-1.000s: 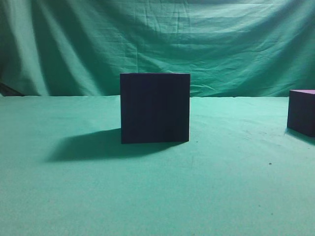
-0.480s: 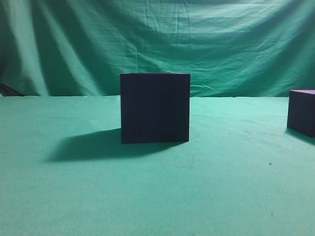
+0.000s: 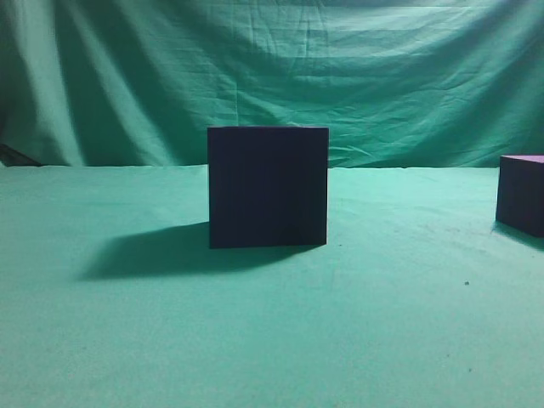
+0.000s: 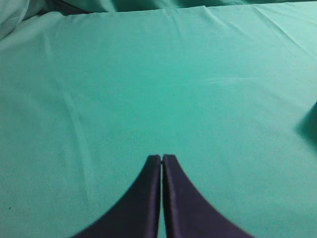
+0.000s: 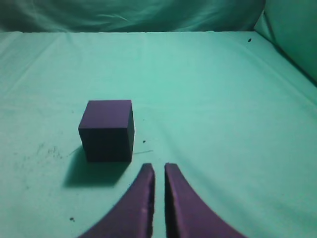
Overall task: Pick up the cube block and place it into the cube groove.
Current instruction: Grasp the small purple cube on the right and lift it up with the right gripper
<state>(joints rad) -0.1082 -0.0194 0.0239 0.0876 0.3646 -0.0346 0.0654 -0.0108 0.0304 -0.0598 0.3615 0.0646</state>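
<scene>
The cube groove [image 3: 268,187], a large near-black box, stands mid-table in the exterior view. The cube block [image 3: 521,194], dark purple with a lighter top, sits at the right edge of that view. It also shows in the right wrist view [image 5: 106,129], resting on the cloth ahead and to the left of my right gripper [image 5: 159,167]. That gripper is empty, its fingers nearly together with a thin slit, and apart from the block. My left gripper [image 4: 162,157] is shut and empty over bare cloth. Neither gripper shows in the exterior view.
Green cloth covers the table [image 3: 272,340] and hangs as a backdrop [image 3: 272,76]. A dark shadow touches the right edge of the left wrist view [image 4: 311,124]. A raised cloth fold lies at the far right in the right wrist view [image 5: 292,34].
</scene>
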